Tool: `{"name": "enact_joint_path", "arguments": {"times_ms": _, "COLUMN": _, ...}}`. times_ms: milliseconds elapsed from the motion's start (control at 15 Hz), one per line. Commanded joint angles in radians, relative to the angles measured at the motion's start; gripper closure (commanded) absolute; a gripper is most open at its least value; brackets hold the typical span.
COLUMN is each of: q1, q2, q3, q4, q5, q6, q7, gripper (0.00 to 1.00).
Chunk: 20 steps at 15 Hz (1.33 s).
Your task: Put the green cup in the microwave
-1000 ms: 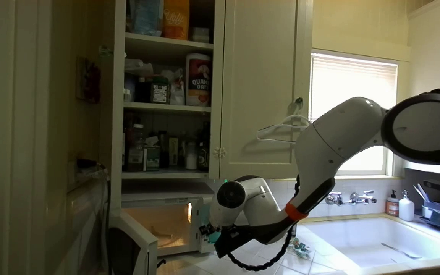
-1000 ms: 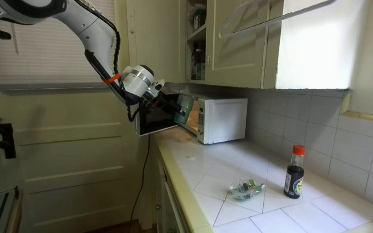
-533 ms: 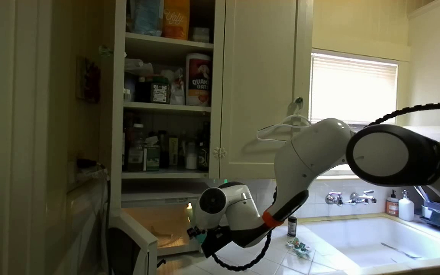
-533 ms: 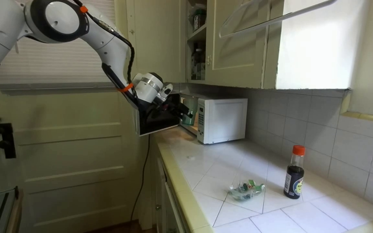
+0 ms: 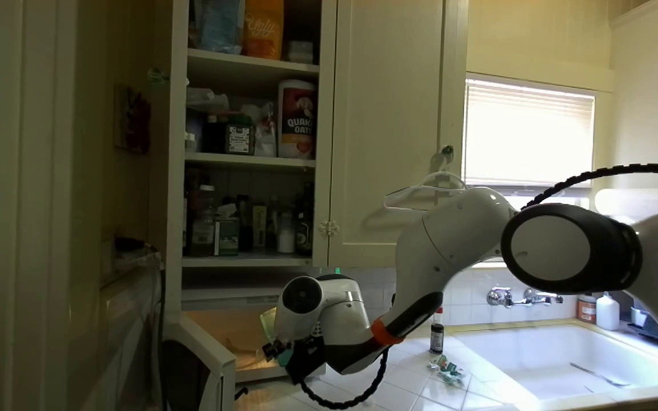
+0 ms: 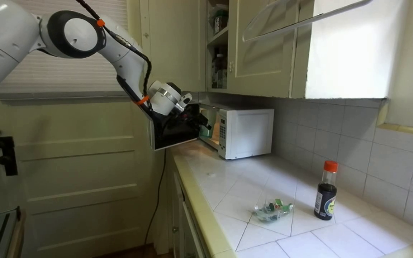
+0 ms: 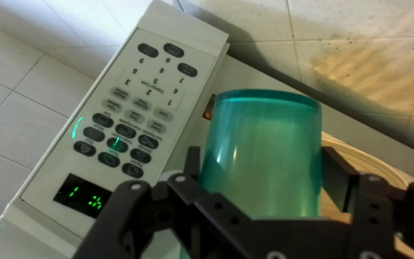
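Pinching the translucent green cup (image 7: 264, 140) between its two fingers (image 7: 339, 178), the gripper (image 7: 262, 163) holds it at the open mouth of the white microwave (image 6: 247, 134), though how deep inside I cannot tell. On the keypad (image 7: 131, 118), upside down in the wrist view, one can read "Express Cook" and the digits 0 to 9, while green characters glow on the display (image 7: 83, 196). In an exterior view, the cabinet shelf (image 5: 249, 161) carries a Quaker Oats canister (image 5: 296, 120), its brand partly hidden, and one shelf higher an orange bag (image 5: 263, 28) says "Ugly".
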Motion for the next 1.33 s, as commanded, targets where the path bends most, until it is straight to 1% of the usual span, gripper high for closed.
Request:
{"name": "enact_joint_path", "arguments": {"times_ms": 0, "q1": 0.004, "q2": -0.004, "q3": -0.008, "q4": 0.002, "q5": -0.014, "q6": 0.000, "q7": 0.029, "gripper": 0.44}}
{"name": "enact_joint_path", "arguments": {"times_ms": 333, "q1": 0.007, "q2": 0.128, "q3": -0.008, "q4": 0.133, "q5": -0.038, "q6": 0.071, "q7": 0.097, "gripper": 0.44}}
{"name": "enact_joint_path", "arguments": {"times_ms": 533, "q1": 0.026, "q2": 0.208, "q3": -0.019, "q4": 0.238, "q5": -0.081, "q6": 0.101, "q7": 0.128, "gripper": 0.44}}
{"name": "enact_joint_path", "arguments": {"times_ms": 667, "q1": 0.047, "q2": 0.245, "q3": -0.029, "q4": 0.306, "q5": -0.119, "q6": 0.095, "q7": 0.151, "gripper": 0.44}}
{"name": "enact_joint_path", "arguments": {"times_ms": 933, "q1": 0.070, "q2": 0.326, "q3": -0.017, "q4": 0.445, "q5": -0.133, "q6": 0.084, "q7": 0.109, "gripper": 0.44}}
{"name": "enact_joint_path", "arguments": {"times_ms": 1133, "q1": 0.082, "q2": 0.397, "q3": -0.003, "q4": 0.549, "q5": -0.108, "q6": 0.082, "q7": 0.048, "gripper": 0.44}}
{"name": "enact_joint_path", "arguments": {"times_ms": 1267, "q1": 0.076, "q2": 0.447, "q3": 0.012, "q4": 0.620, "q5": -0.081, "q6": 0.088, "q7": -0.001, "gripper": 0.44}}
